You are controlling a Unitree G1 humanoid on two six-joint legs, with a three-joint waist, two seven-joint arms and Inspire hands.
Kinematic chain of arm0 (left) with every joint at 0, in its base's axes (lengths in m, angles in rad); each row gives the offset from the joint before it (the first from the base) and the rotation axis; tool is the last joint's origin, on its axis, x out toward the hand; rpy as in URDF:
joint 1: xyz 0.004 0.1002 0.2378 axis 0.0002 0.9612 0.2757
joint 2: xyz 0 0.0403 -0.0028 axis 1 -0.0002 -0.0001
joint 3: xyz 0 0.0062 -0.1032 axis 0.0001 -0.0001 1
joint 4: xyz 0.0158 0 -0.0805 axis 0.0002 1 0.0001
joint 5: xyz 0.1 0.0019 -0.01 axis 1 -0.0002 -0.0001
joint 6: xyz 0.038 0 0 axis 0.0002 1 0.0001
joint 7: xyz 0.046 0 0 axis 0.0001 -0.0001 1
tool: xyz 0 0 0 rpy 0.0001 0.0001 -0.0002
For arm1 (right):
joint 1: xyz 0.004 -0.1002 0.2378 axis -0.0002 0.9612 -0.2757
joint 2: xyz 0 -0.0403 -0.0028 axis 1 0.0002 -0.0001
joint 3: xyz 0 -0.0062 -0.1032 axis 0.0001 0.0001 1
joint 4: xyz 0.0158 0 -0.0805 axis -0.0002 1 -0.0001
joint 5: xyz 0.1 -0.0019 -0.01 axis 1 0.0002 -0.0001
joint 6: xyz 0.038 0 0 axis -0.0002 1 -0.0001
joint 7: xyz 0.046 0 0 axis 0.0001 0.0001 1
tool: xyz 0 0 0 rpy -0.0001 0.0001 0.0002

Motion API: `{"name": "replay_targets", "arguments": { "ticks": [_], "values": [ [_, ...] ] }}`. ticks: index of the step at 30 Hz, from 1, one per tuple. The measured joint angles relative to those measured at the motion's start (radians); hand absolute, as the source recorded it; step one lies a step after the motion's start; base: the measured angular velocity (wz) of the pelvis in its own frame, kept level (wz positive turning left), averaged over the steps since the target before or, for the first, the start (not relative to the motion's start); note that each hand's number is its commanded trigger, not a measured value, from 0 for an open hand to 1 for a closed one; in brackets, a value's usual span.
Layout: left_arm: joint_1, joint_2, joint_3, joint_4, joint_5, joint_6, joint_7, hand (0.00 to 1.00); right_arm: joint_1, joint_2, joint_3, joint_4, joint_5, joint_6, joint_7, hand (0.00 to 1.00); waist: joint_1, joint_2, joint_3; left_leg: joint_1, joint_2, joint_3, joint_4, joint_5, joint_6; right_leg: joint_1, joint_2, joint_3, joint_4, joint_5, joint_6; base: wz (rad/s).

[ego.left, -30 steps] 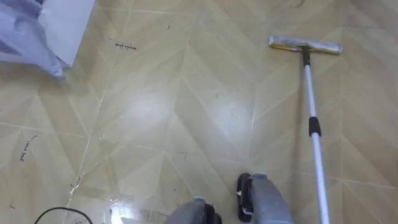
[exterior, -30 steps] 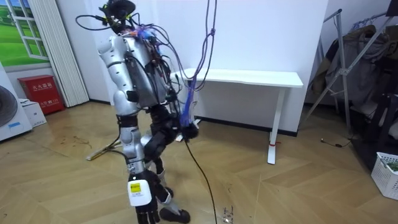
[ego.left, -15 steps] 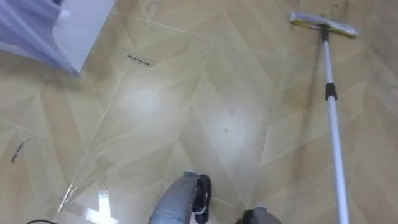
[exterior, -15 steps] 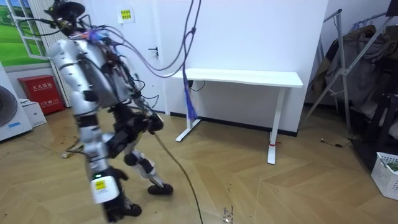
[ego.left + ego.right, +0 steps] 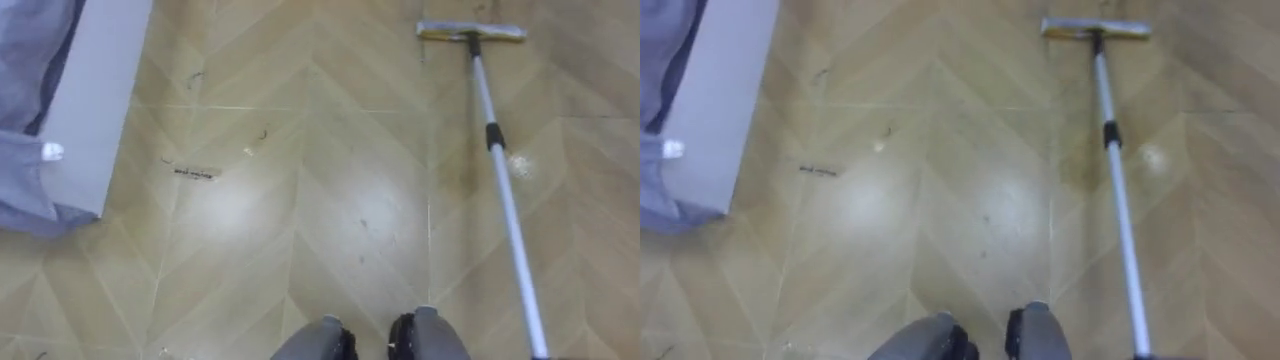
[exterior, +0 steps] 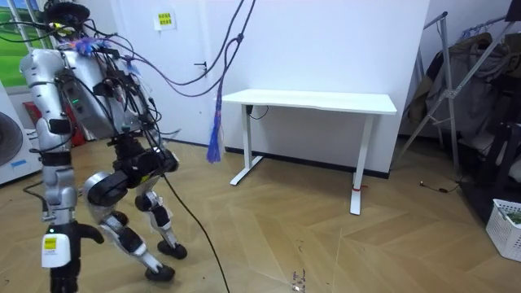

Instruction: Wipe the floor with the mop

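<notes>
A mop lies ahead of me on the wooden floor: its flat yellowish head (image 5: pixel 470 32) is at the upper right. Its white pole (image 5: pixel 505 200) has a black collar and runs down to the lower right edge of the eye views. A dull stain (image 5: pixel 458 175) marks the floor beside the pole. Short dark scuffs (image 5: pixel 195 173) sit further left. In the room view I stand at the room view's left, mid-stride and facing away from the white desk. My left hand (image 6: pixel 63 259) hangs low at my side.
A white panel (image 5: pixel 95 100) with bluish cloth (image 5: pixel 28 150) draped over it stands on my left. In the room view a white desk (image 6: pixel 313 100) stands by the wall. A clothes rack (image 6: pixel 472 81) and a white basket (image 6: pixel 509 224) are at the room view's right.
I have walked toward the room view's left, away from the desk. The eye views shifted with the walk; the white panel is now closer on my left, and the mop stays ahead right.
</notes>
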Motion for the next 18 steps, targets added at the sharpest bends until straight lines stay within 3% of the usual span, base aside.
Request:
{"name": "replay_targets", "arguments": {
  "ticks": [1,2,3,4,5,6,7,8,10,11,12,13,16,17,18],
  "values": [
    [0.008,0.002,-0.008,-0.008,0.000,0.005,0.001,0.00,-0.004,-0.011,0.002,-0.001,0.018,-0.014,0.009,1.00,0.014,0.000,-0.0015,-0.030,0.009,0.009,0.044,0.079,0.012,0.011,0.000,-0.003,0.005,-0.012,-0.001,0.52],
    [0.035,0.004,-0.020,-0.026,0.001,0.014,-0.002,0.00,-0.003,-0.021,0.003,-0.002,0.057,-0.031,0.028,1.00,0.036,-0.034,0.0087,-0.083,0.024,0.029,0.102,0.213,0.024,0.040,-0.014,-0.008,0.006,-0.035,-0.001,0.40],
    [0.076,0.001,-0.027,-0.049,0.011,0.024,-0.017,0.00,0.007,-0.022,0.002,-0.001,0.087,-0.032,0.055,1.00,0.044,-0.032,0.0050,-0.108,0.056,0.019,0.091,0.144,0.086,0.075,-0.012,-0.020,0.001,-0.055,0.001,0.37],
    [0.091,-0.001,-0.024,-0.058,0.018,0.032,-0.031,0.00,0.020,-0.020,0.001,-0.001,0.099,-0.034,0.066,1.00,0.045,-0.032,0.0060,-0.114,0.077,0.009,0.055,0.095,0.099,0.096,-0.014,-0.032,-0.003,-0.065,0.000,0.37],
    [0.125,-0.002,-0.023,-0.071,0.033,0.038,-0.057,0.00,0.066,-0.009,-0.003,-0.002,0.126,-0.042,0.080,1.00,0.043,-0.026,0.0062,-0.102,0.109,-0.013,-0.117,0.031,0.099,0.130,-0.011,-0.040,-0.015,-0.083,0.012,0.52],
    [0.141,-0.002,-0.022,-0.074,0.040,0.039,-0.085,0.00,0.138,-0.003,-0.003,-0.002,0.162,-0.047,0.085,1.00,0.036,-0.028,0.0019,-0.069,0.115,-0.023,-0.295,-0.022,0.100,0.162,-0.017,-0.039,-0.026,-0.111,0.028,0.66],
    [0.145,-0.003,-0.022,-0.074,0.046,0.038,-0.097,0.00,0.178,0.000,-0.003,-0.002,0.176,-0.050,0.085,1.00,0.023,-0.023,-0.0015,-0.054,0.106,-0.024,-0.349,-0.047,0.102,0.173,-0.028,-0.039,-0.033,-0.126,0.037,0.93],
    [0.153,-0.014,-0.010,-0.072,0.066,0.037,-0.110,0.00,0.259,0.001,-0.011,-0.002,0.193,-0.052,0.084,1.00,-0.004,-0.001,-0.0116,-0.037,0.087,-0.016,-0.387,-0.114,0.148,0.184,-0.033,-0.033,-0.053,-0.147,0.056,0.87],
    [0.142,-0.023,0.018,-0.066,0.081,0.028,-0.117,0.00,0.369,0.021,-0.008,-0.001,0.216,-0.053,0.080,1.00,-0.025,0.011,-0.0154,-0.025,0.061,0.003,-0.389,-0.150,0.198,0.188,-0.036,0.016,-0.031,-0.151,0.077,0.40],
    [0.141,-0.027,0.046,-0.062,0.083,0.026,-0.116,0.00,0.432,0.042,-0.001,0.000,0.216,-0.053,0.075,1.00,-0.041,0.014,-0.0167,0.008,0.042,0.018,-0.387,-0.174,0.226,0.173,-0.046,0.035,0.039,-0.112,0.092,-0.10],
    [0.140,-0.033,0.056,-0.057,0.082,0.014,-0.112,0.00,0.484,0.059,0.006,0.000,0.214,-0.053,0.069,1.00,-0.055,0.036,-0.0325,0.032,0.040,0.023,-0.382,-0.205,0.238,0.150,-0.041,0.054,0.112,-0.033,0.099,-0.24],
    [0.125,-0.035,0.056,-0.056,0.081,-0.004,-0.108,0.00,0.510,0.080,0.010,-0.001,0.214,-0.053,0.059,1.00,-0.070,0.055,-0.0418,0.055,0.040,0.017,-0.387,-0.224,0.243,0.115,-0.027,0.076,0.175,0.044,0.098,-0.30],
    [0.081,-0.040,0.057,-0.057,0.079,-0.041,-0.087,0.00,0.489,0.114,0.009,-0.007,0.187,-0.052,0.035,1.00,-0.091,0.067,-0.0279,0.104,0.024,-0.025,-0.415,-0.237,0.240,0.023,0.006,0.080,0.191,0.048,0.091,-0.60],
    [0.066,-0.049,0.057,-0.058,0.080,-0.053,-0.080,0.00,0.461,0.124,0.002,-0.007,0.161,-0.047,0.017,1.00,-0.091,0.074,-0.0193,0.136,0.018,-0.057,-0.434,-0.241,0.234,-0.007,0.030,0.067,0.118,0.048,0.090,-0.84],
    [0.063,-0.063,0.060,-0.058,0.080,-0.056,-0.072,0.00,0.427,0.128,-0.002,-0.008,0.132,-0.033,0.002,1.00,-0.092,0.081,-0.0166,0.168,0.010,-0.091,-0.456,-0.244,0.228,-0.022,0.049,0.044,0.005,0.053,0.080,-1.03]
  ]
}}
